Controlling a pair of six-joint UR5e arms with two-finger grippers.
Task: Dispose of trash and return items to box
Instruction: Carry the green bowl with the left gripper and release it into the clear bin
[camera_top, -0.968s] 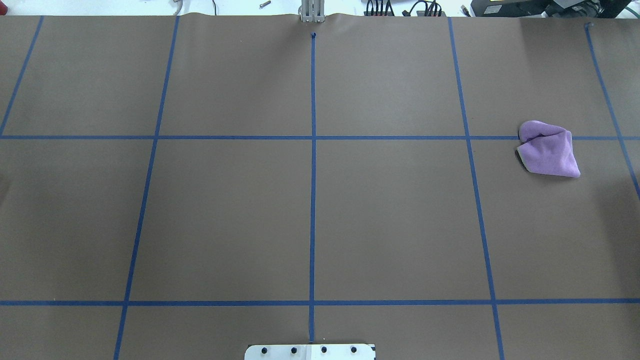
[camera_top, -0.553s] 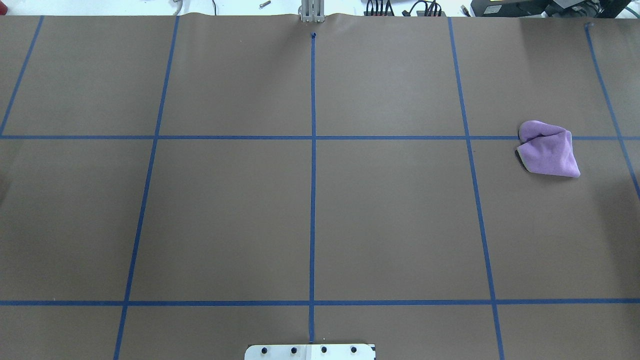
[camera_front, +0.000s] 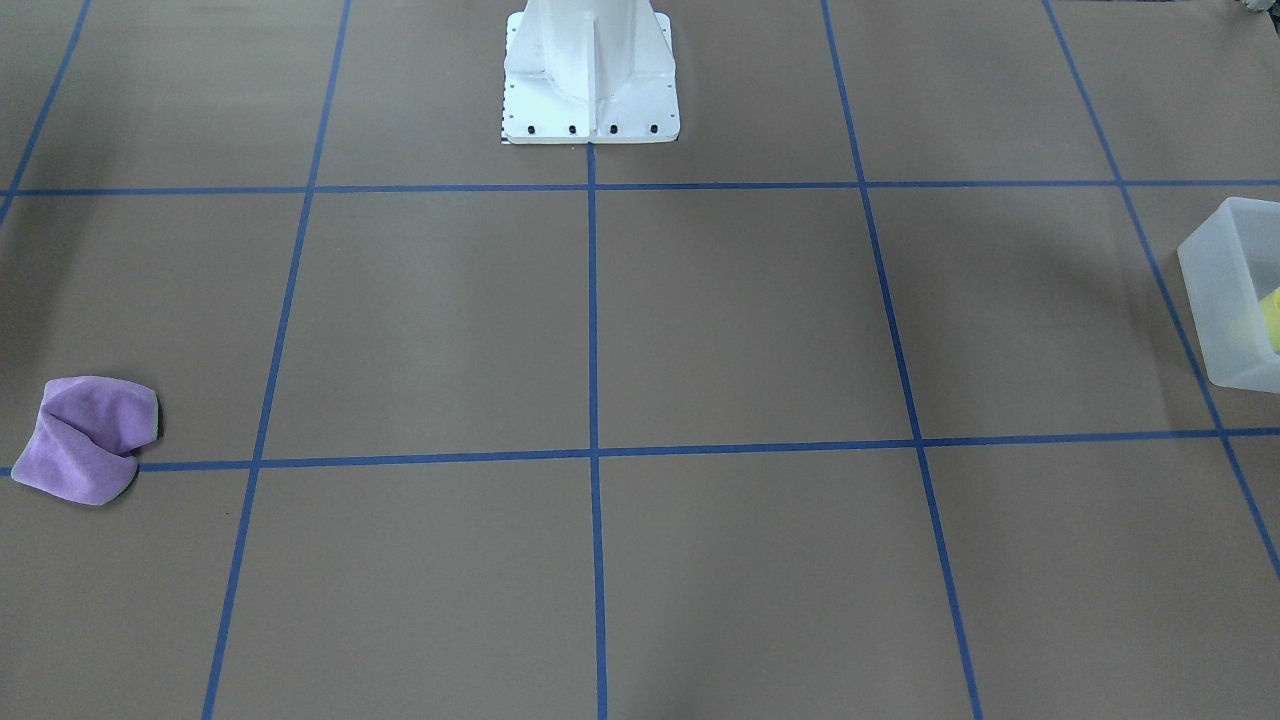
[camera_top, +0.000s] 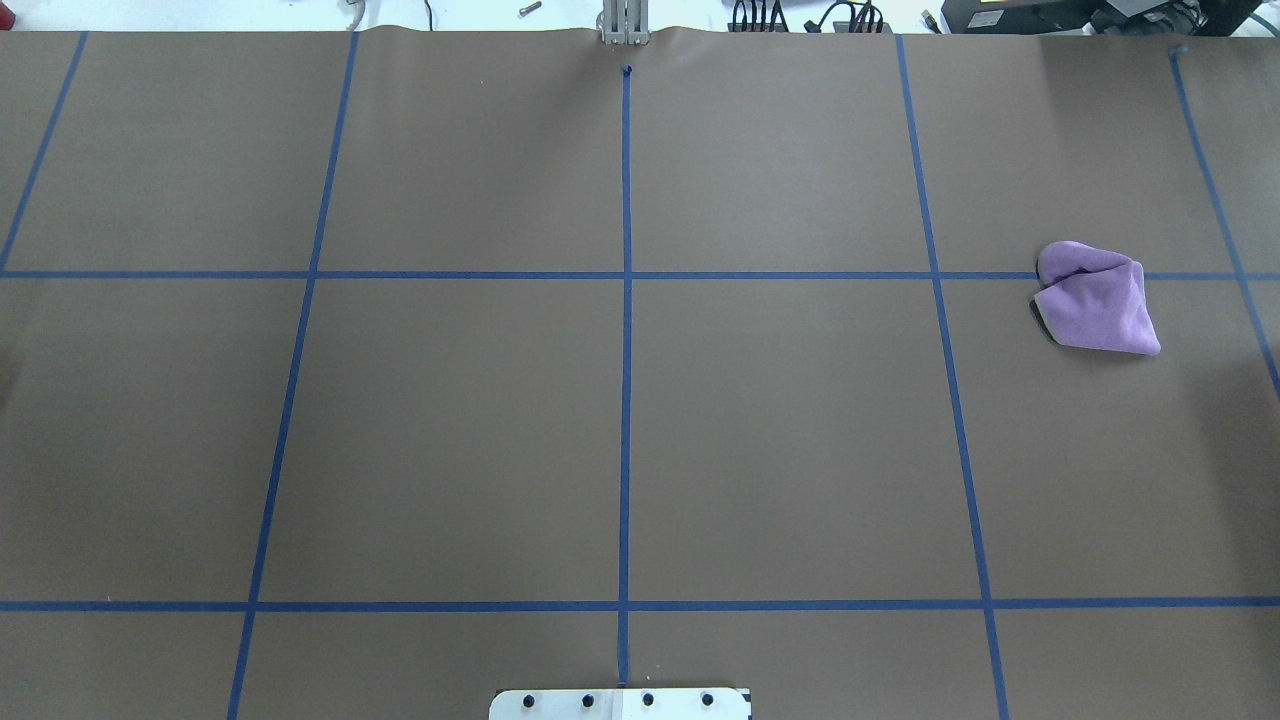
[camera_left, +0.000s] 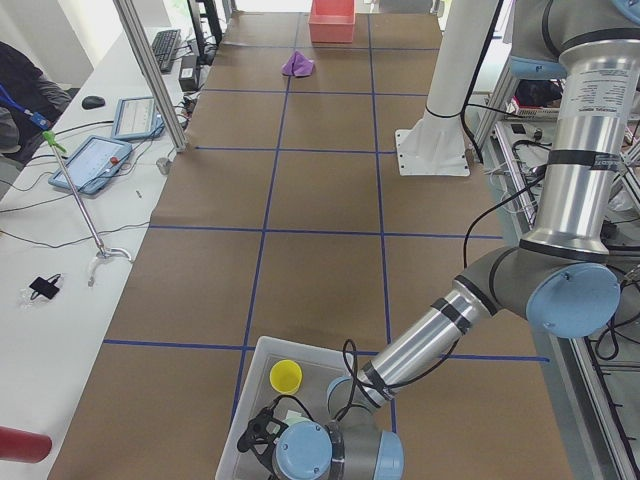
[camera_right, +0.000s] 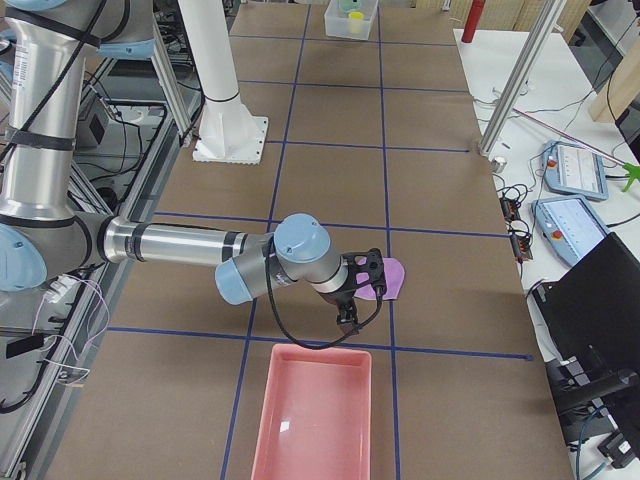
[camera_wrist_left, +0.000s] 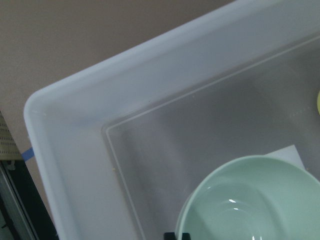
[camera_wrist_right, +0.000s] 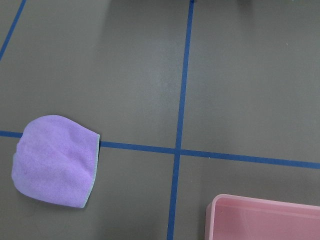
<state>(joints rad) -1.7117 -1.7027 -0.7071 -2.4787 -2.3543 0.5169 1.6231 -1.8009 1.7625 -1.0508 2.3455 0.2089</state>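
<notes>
Brown matte paper covers the tabletop (camera_front: 700, 320), gridded with blue tape.

Front-facing view: the box (camera_front: 1215, 290), frosted translucent plastic with straight walls, stands at the edge on the robot's left. The yellow cup (camera_front: 1272, 315) shows inside it. A crumpled purple cloth (camera_front: 85, 440), soft and napped, lies well apart on the opposite side.

Overhead view: the cloth lies across a tape line, in the same place and shape as a second ago.

Left side view: the near arm slants down with its wrist bent over the box. The left pincer (camera_left: 258, 438) is within the walls; spread or pressed together, I cannot tell.

Right side view: the near forearm reaches level across the tabletop. The right pincer (camera_right: 352, 300) hangs just beside the cloth, near a glossy pink bin (camera_right: 315, 415); its state cannot be told.

Left wrist view: the mint-green bowl (camera_wrist_left: 250, 200), smooth and round, sits upright on the box floor near a rounded corner.

Right wrist view: the cloth and a corner of the bin lie apart.
</notes>
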